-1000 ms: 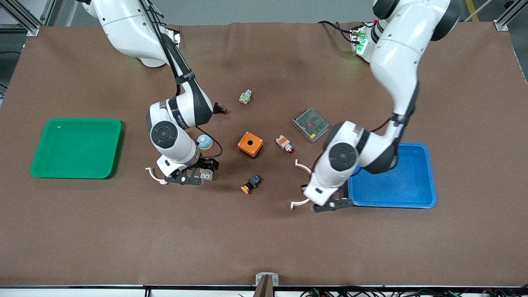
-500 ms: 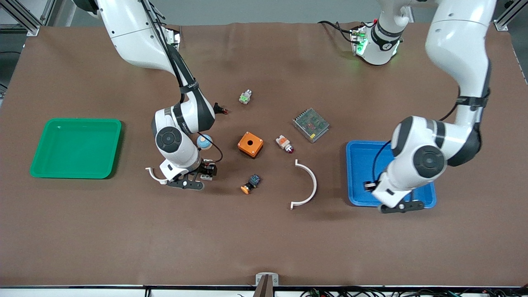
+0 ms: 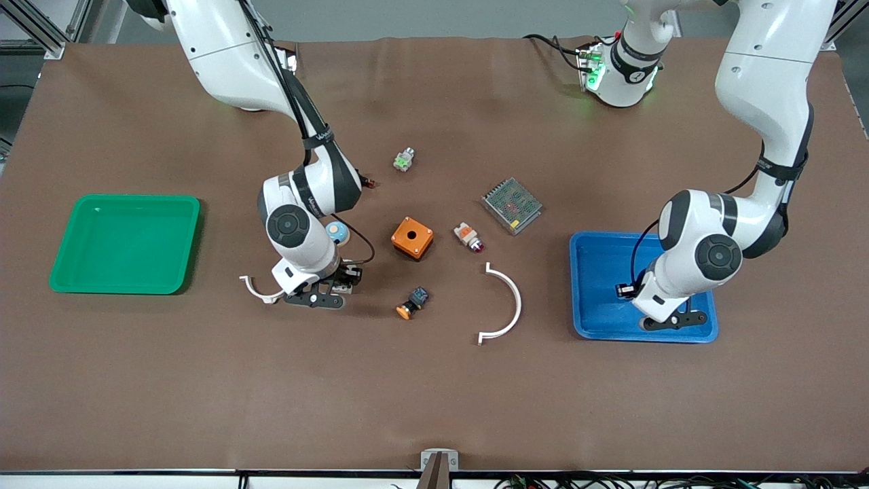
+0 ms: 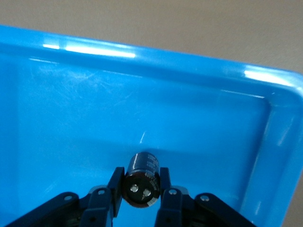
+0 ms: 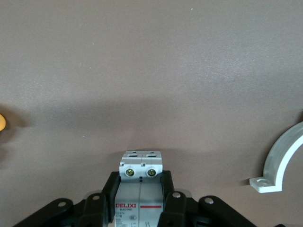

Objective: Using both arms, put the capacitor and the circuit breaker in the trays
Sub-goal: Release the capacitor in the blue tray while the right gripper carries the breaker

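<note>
My left gripper [image 3: 664, 319] is over the blue tray [image 3: 597, 326], near the tray's middle. In the left wrist view the left gripper [image 4: 140, 178] is shut on the capacitor [image 4: 142, 182], a small black cylinder held low over the tray floor [image 4: 85, 123]. My right gripper [image 3: 318, 297] is low over the brown mat, between the green tray [image 3: 125, 202] and the orange box. In the right wrist view the right gripper [image 5: 140, 178] is shut on the white-grey circuit breaker [image 5: 140, 191]. Its red toggles are hidden.
On the mat stand an orange box [image 3: 412, 238], an indicator lamp [image 3: 468, 237], an orange-capped switch [image 3: 413, 303], a metal mesh unit [image 3: 512, 205], a blue-white knob [image 3: 336, 232] and a red-tipped push-button [image 3: 366, 181]. White curved clamps lie at mid-table [image 3: 510, 305] and beside the right gripper [image 3: 254, 288].
My left arm has swung from beside the white curved clamp to over the blue tray, carrying the capacitor. My right gripper has shifted slightly toward the orange-capped switch.
</note>
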{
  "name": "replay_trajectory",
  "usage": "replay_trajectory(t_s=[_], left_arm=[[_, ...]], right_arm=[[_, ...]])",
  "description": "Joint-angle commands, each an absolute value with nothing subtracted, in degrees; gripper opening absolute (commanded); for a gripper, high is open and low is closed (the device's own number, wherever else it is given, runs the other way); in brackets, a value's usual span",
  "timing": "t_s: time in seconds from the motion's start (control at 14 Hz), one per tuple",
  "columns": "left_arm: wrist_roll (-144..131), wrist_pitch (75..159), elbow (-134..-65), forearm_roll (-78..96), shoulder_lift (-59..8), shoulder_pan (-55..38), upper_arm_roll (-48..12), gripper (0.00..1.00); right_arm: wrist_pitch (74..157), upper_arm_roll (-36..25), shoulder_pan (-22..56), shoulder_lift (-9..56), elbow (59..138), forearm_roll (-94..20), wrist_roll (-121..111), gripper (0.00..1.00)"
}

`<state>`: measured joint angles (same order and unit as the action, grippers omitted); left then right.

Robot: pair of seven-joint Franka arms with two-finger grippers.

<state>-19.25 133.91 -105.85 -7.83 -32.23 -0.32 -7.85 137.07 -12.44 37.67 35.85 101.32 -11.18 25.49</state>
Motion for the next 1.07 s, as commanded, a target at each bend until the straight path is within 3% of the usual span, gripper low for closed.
replay_trajectory(t_s=[0.0, 0.07, 0.14, 0.5, 0.79, 1.0], left_arm=[[-19.5, 135.0, -107.8, -8.7, -30.5, 0.6, -8.5, 0.38], [-19.4, 135.0, -107.6, -8.7, -30.5, 0.5, -8.5, 0.76], [-19.6, 134.4, -107.0, -8.7, -29.9, 0.5, -8.5, 1.0], [-18.2, 129.8, -102.0, -8.6, -19.3, 0.5, -8.2, 1.0], [-13.2, 113.9, -93.0, -8.6, -11.9, 0.6, -8.1, 1.0], [-9.7, 104.6, -90.4, -7.8, -7.0, 0.6, -8.2, 1.0]], right_arm=[[132.0, -13.1, 37.1, 34.0, 99.4, -12.3, 25.1, 0.2], [127.2, -13.3, 36.2, 32.7, 97.2, -12.0, 25.0, 0.2], [121.3, -13.4, 34.5, 31.7, 94.7, -11.6, 24.4, 0.2], [100.3, -16.0, 21.8, 24.8, 87.5, -9.6, 9.2, 0.2], [96.1, -22.4, 13.9, 23.6, 88.1, -6.3, -6.7, 0.2], [96.9, -22.8, 4.7, 24.4, 88.8, -6.2, -18.6, 0.2]])
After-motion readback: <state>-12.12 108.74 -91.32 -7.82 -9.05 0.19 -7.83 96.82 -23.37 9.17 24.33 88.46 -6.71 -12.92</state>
